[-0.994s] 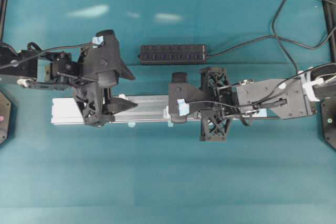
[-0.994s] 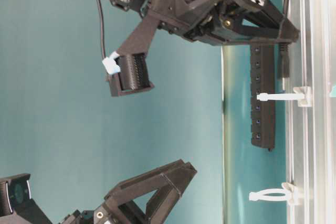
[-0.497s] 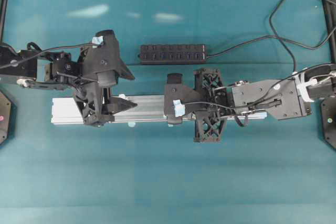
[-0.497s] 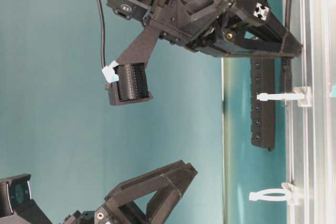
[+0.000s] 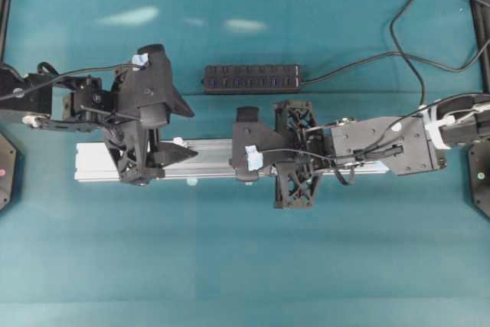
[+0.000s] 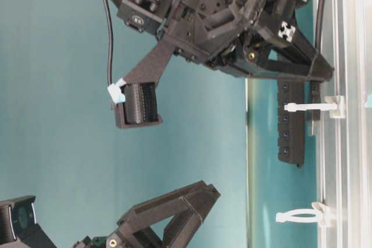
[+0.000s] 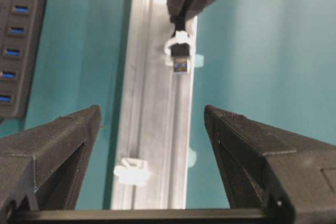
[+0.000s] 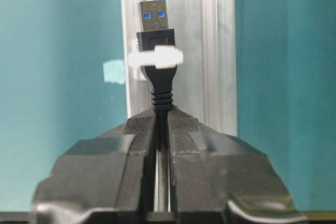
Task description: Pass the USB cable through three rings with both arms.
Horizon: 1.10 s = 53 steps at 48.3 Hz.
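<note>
In the right wrist view my right gripper (image 8: 161, 111) is shut on the USB cable just behind its black plug (image 8: 156, 27). The plug pokes through one whitish ring (image 8: 156, 57) on the silver rail (image 8: 210, 51). The left wrist view shows that plug (image 7: 180, 64) in its ring (image 7: 178, 43), with another ring (image 7: 131, 169) nearer, between the wide-apart jaws of my open left gripper (image 7: 152, 111). Overhead, the left gripper (image 5: 186, 132) hovers over the rail's left part (image 5: 210, 157). The table-level view shows two rings (image 6: 308, 107) (image 6: 297, 216).
A black multi-port hub (image 5: 253, 80) lies behind the rail, parallel to it. Its cord (image 5: 406, 17) loops across the back right of the teal table towards the right arm. Small pale blue tape tabs (image 8: 114, 71) sit beside the rail.
My right arm has slid left along the rail, pushing the plug into and through the ring. The left gripper stayed open and almost still.
</note>
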### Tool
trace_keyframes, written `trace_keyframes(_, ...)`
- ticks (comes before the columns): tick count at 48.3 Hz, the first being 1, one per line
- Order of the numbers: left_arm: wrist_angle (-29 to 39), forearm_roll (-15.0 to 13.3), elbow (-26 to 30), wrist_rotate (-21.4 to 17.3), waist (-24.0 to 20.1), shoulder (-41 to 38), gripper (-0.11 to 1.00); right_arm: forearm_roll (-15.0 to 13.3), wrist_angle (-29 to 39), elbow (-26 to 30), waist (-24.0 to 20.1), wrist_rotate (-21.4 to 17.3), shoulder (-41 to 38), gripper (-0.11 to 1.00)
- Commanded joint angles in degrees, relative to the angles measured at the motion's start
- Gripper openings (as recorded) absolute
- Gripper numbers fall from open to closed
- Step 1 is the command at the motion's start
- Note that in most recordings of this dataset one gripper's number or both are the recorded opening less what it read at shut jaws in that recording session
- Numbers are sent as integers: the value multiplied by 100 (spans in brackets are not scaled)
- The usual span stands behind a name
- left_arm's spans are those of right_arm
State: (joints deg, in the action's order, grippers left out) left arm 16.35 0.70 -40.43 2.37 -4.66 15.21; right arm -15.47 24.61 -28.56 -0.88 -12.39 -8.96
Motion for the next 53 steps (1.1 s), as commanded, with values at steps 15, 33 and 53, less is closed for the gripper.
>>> trace_keyframes(15,-62,9,18,9,0,105,88,9,-176,141,9,-53,-9,-10)
trace_keyframes(33,-1239,9,-369,9,88,-185,88,-9,-264,70,35,-220,26,-10)
trace_keyframes(53,-1934,9,-246,0,229,-1230,88,9,-352,53,70,-246,44,-10)
